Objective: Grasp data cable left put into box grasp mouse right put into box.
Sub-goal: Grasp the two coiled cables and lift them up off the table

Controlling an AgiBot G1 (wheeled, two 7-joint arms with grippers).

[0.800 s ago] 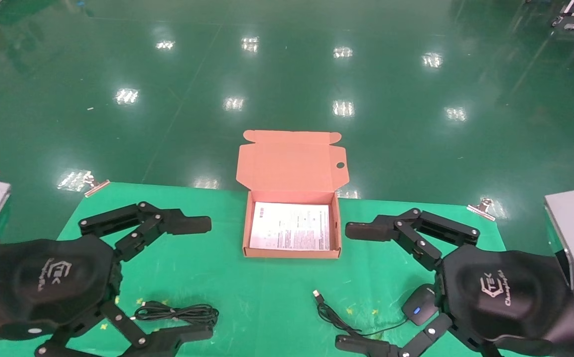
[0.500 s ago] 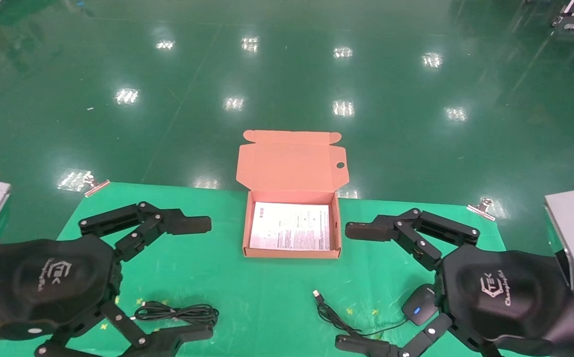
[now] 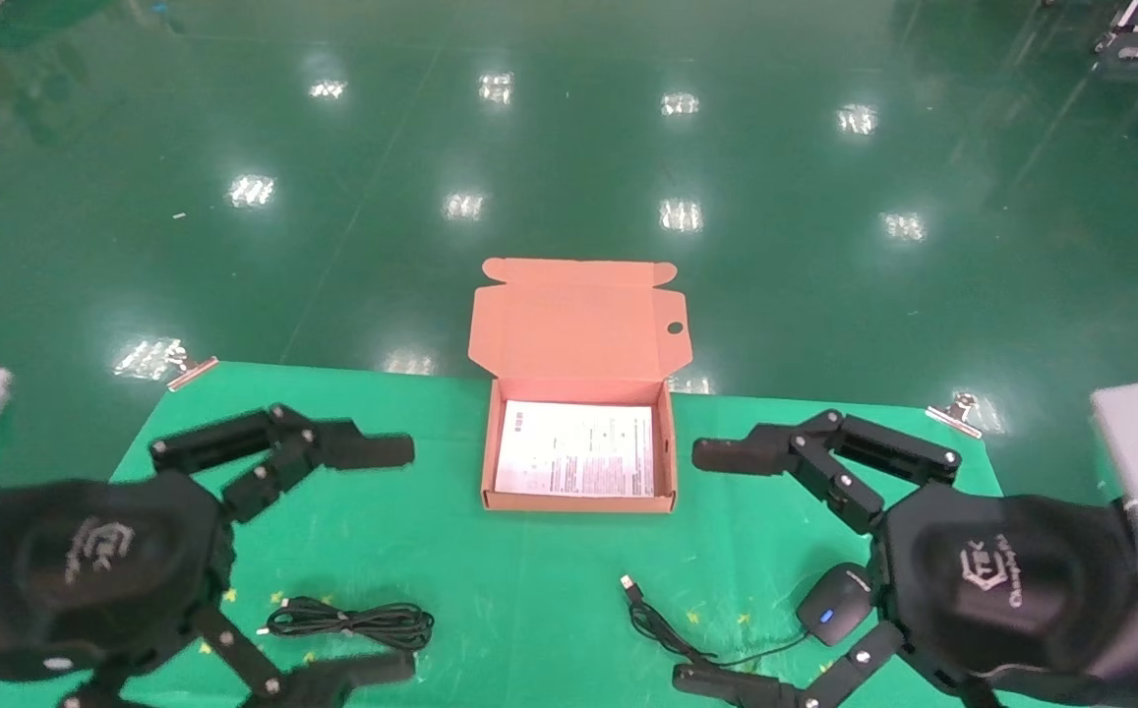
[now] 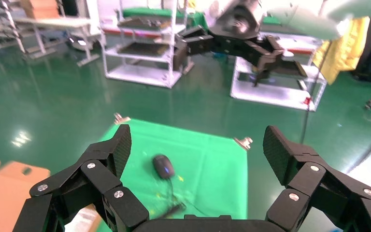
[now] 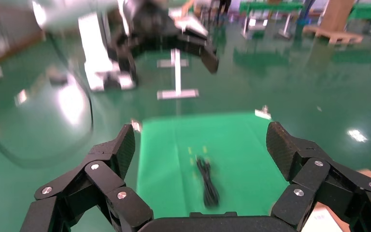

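The open orange-tan box stands at the middle of the green mat with its lid up and a white printed sheet inside. The data cable, a flat black looped bundle, lies on the mat at the near left; it also shows in the right wrist view. The dark mouse with a blue light lies at the near right, its cord ending in a USB plug; it also shows in the left wrist view. My left gripper is open and empty above the cable. My right gripper is open and empty beside the mouse.
The green mat is held by metal clips at its far corners. Beyond the mat is shiny green floor. Shelving racks stand far off in the left wrist view.
Both arms have shifted slightly outward, the left to the left and the right to the right. Both grippers stay open. The cable, mouse and box have not moved.
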